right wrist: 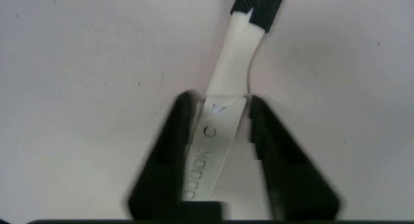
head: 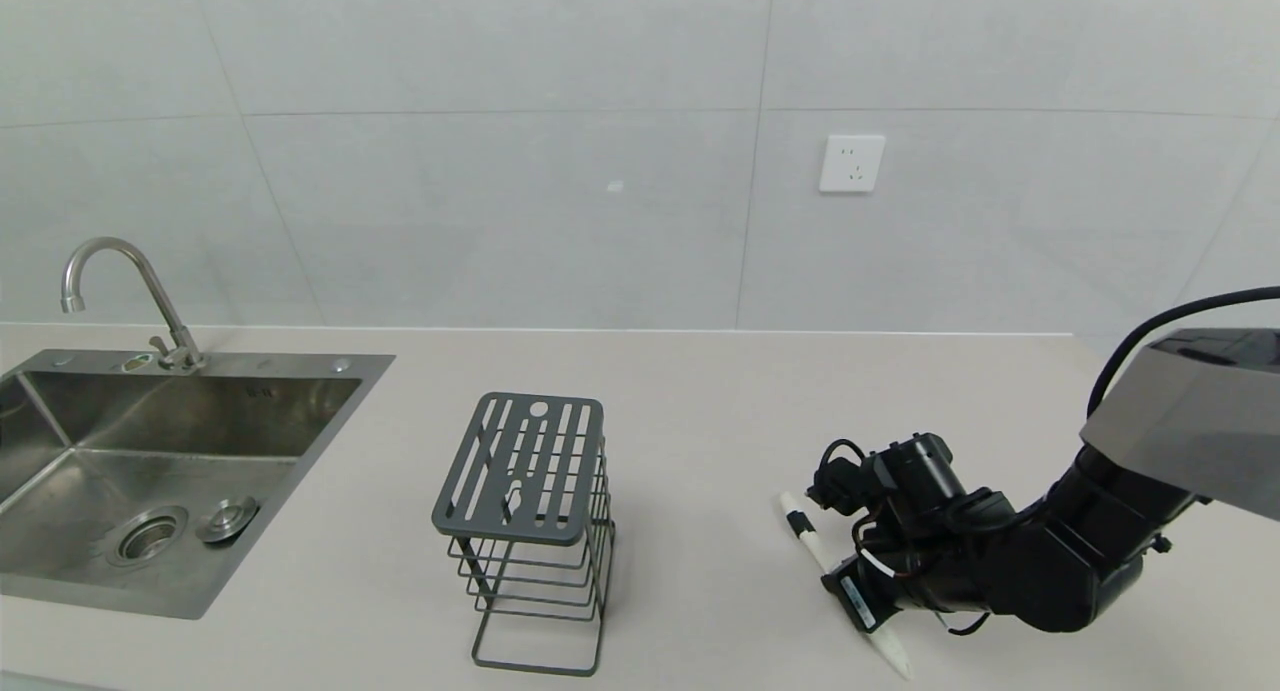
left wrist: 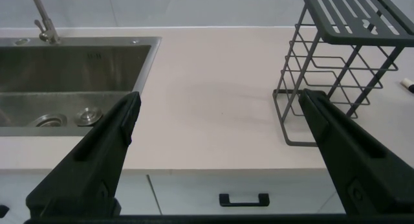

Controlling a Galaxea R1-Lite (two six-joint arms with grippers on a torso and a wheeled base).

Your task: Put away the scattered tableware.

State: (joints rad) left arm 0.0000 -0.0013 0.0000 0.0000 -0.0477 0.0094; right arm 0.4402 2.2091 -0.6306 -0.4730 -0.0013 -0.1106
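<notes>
Starting at the left end of the countertop, a stainless sink is set into the surface. A curved faucet stands at its rear rim. Inside the basin, a round drain and a loose stopper lie side by side.

The left gripper hangs off the front edge of the counter, above a drawer handle. Its fingers are spread wide, with nothing between them. It is well apart from the sink and from all the tableware.

Near the middle of the counter stands a dark wire rack. It is upright and topped by a slotted plate that tilts slightly toward the front. No item can be seen in its slots.

To the right of the rack, well apart from it, a long white utensil lies flat on the counter. It has a black band near its far end and runs diagonally, with the near end pointing toward the front right.

The right gripper is down over the middle stretch of this utensil. In the right wrist view, both fingers stand on either side of the white shaft, pressed against it. The jaws are therefore closed on the utensil while it rests on the surface. The banded end projects beyond the fingertips.

On the wall behind, up and to the right, is a white socket.
</notes>
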